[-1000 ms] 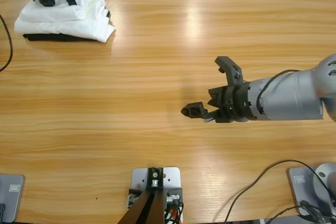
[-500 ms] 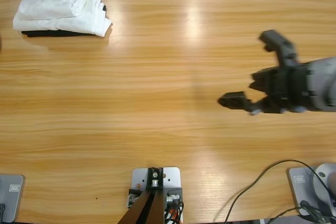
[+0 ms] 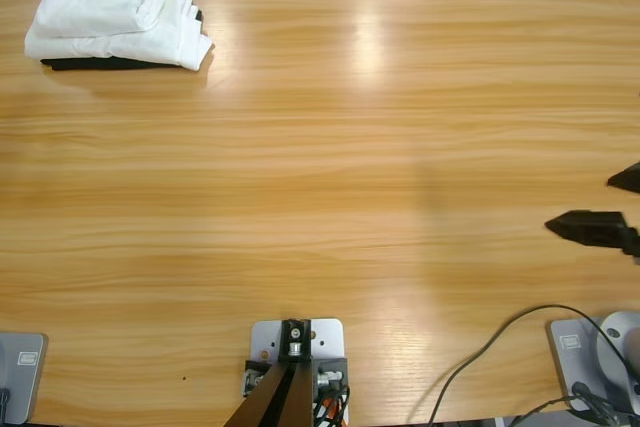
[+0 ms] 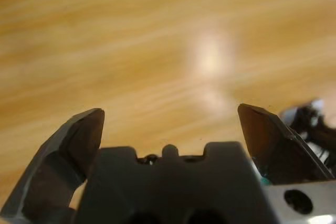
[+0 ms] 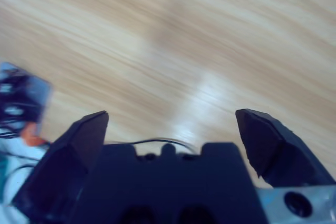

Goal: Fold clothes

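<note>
Folded white and black clothes are lying at the upper left of the table (image 3: pixel 330 147), stacked aside; we are holding both claws, left (image 4: pixel 170 124) and right (image 5: pixel 170 124), spread open and empty.

Bright, even overhead light falls on the long pale-wood table (image 3: pixel 320 177), leaving two soft white glare patches on its far half, right of the stack of folded clothes. A folded black cloth edges the stack's near side. A faint grey shadow band crosses the wood near the table's middle. Both wrist views are smeared: the wood grain streaks, each with a whitish glare spot, and the near black jaws are out of focus.
</note>
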Available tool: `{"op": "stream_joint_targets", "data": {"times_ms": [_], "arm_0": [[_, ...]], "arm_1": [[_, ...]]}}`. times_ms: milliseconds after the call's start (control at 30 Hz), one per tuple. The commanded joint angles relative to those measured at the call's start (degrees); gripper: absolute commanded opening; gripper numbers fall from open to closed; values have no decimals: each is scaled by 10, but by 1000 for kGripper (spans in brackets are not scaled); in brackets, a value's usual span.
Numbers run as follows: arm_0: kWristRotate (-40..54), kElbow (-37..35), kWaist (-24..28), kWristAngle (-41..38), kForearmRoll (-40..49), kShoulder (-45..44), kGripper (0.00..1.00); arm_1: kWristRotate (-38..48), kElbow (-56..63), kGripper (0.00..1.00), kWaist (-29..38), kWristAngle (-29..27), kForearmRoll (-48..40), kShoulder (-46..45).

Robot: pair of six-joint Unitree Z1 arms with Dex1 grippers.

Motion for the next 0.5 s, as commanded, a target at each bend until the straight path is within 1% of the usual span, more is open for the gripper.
{"op": "stream_joint_targets", "data": {"times_ms": [33, 100, 167, 233, 333, 400, 433, 500], "arm_0": [[2, 154, -16, -17, -99, -146, 1000], [1, 160, -28, -20, -109, -132, 1000], [-7, 172, -36, -40, -113, -136, 1000], [-11, 184, -39, -43, -128, -167, 1000], [-27, 207, -41, -49, -166, -178, 999], [-31, 208, -41, -49, -166, -177, 996], [-31, 208, -41, -49, -167, -178, 996], [-32, 209, -43, -50, -169, -175, 996]], "arm_1": [[-33, 3, 1000, -30, -46, 29, 1], [-33, 3, 1000, -75, -46, 30, 1], [-33, -1, 1000, -98, -51, 34, -6], [-38, -6, 1000, -98, -53, 37, -24], [-52, -19, 993, -102, -62, 42, -26], [-109, -32, 931, -102, -84, 44, -24], [-120, -35, 908, -103, -86, 45, -24], [-122, -20, 914, -111, -81, 16, -26]]}}
